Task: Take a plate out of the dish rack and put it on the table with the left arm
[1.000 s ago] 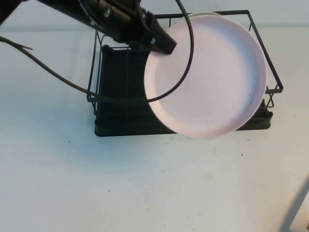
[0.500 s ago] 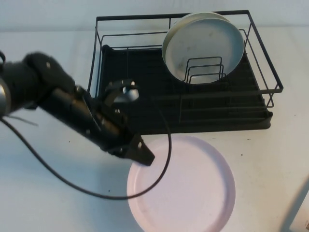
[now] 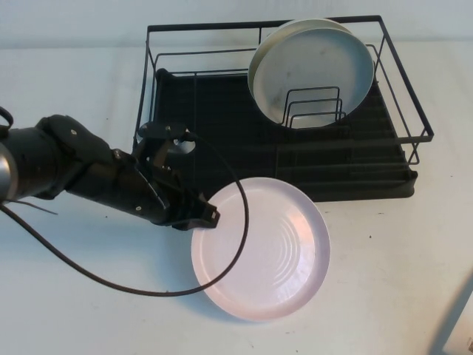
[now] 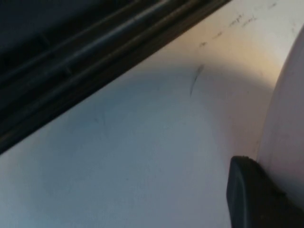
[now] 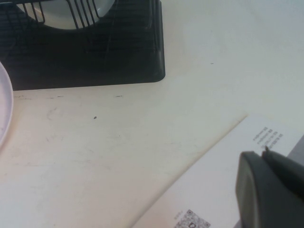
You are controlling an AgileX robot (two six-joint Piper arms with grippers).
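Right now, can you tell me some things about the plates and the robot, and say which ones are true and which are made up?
1. The pink plate is outside the dish rack, in front of it. True.
2. The dish rack has no plates left in it. False: a cream plate stands in its dividers.
3. The left end effector is at the pink plate's rim. True.
4. The pink plate is upright. False: it lies nearly flat, low over the table.
5. The right end effector is over the rack. False: it is over a printed paper sheet.
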